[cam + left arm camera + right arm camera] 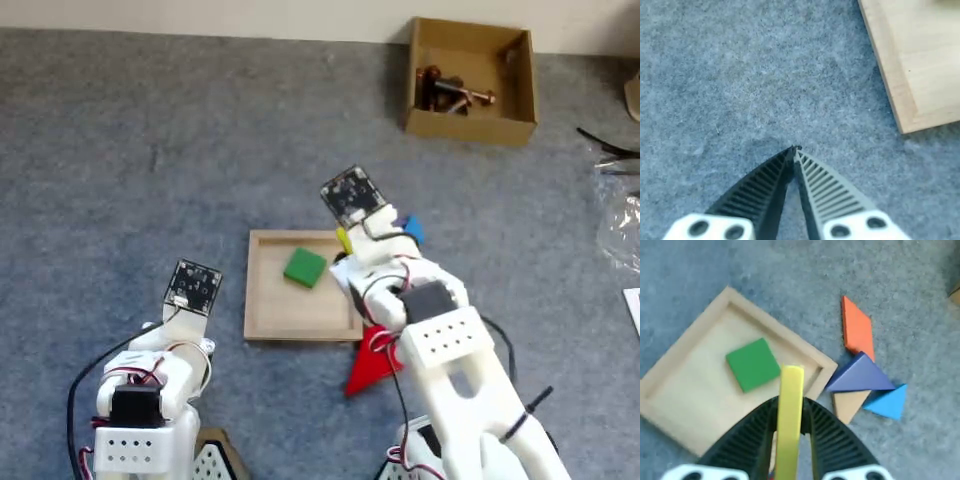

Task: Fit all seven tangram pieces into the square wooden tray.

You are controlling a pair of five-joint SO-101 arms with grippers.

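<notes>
Gripping a yellow tangram piece [790,405] on edge between my right fingers [829,432], I hold it over the upper right corner of the square wooden tray [690,335] in the high view. A green square [753,364] lies inside the tray. Just beyond that corner, on the grey felt table [890,270], cluster an orange parallelogram [857,327], dark blue triangle [860,375], tan triangle [849,404] and light blue triangle [889,401]. A red triangle [372,372] lies lower right of the tray. My left fingers [822,180] are pressed together, empty, left of the tray.

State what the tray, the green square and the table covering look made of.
Tray: pale unfinished-looking wood, faint grain visible.
Green square: probably painted wood, matte flat colour; plastic is possible.
Table covering: grey felt or short-pile carpet, fuzzy mottled fibres.
</notes>
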